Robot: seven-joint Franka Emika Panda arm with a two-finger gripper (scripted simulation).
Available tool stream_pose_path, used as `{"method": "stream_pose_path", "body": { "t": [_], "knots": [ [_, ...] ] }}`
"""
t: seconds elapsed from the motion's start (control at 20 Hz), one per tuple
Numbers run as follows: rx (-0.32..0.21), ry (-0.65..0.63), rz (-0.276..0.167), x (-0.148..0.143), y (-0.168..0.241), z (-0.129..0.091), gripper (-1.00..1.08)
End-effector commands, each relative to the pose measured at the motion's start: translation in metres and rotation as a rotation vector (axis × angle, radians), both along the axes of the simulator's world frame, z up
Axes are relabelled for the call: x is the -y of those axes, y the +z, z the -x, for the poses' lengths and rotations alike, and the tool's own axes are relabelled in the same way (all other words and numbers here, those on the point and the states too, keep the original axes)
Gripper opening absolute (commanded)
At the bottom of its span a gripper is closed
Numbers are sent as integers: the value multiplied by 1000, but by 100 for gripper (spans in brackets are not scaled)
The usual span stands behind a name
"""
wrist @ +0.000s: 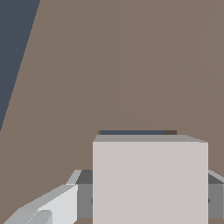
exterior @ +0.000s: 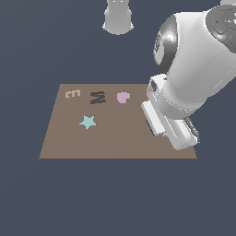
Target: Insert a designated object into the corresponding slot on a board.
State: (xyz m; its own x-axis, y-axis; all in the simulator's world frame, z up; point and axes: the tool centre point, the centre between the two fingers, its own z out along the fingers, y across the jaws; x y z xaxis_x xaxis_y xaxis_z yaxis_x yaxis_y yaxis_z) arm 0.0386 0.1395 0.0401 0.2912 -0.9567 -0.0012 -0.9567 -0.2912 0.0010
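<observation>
In the wrist view my gripper (wrist: pixel 150 199) is shut on the pale grey-beige square block (wrist: pixel 150 179), with one finger (wrist: pixel 83 194) on each side of it. The block hangs low over the brown board (wrist: pixel 122 65). A thin strip of the dark navy square slot (wrist: pixel 133 132) shows just beyond the block's far edge; the rest of it is hidden by the block. In the exterior view the hand (exterior: pixel 171 128) sits over the right part of the board (exterior: pixel 115 140), and it hides the block and most of the slot.
On the board's far side lie a tan E-shaped letter (exterior: pixel 72 93), a dark M-shaped piece (exterior: pixel 97 97) and a pink heart (exterior: pixel 123 97). A light blue star (exterior: pixel 87 122) lies nearer the exterior view's left. The robot base (exterior: pixel 118 18) stands beyond the board.
</observation>
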Motion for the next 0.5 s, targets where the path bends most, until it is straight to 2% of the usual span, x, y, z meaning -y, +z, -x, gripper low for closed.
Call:
{"method": "stream_pose_path", "body": {
  "t": [0.0, 0.25, 0.3, 0.45],
  "knots": [
    [0, -1, 0, 0, -1, 0, -100],
    [1, -5, 0, 0, -9, 0, -100],
    [1, -5, 0, 0, -9, 0, 100],
    [1, -5, 0, 0, -9, 0, 100]
  ]
}}
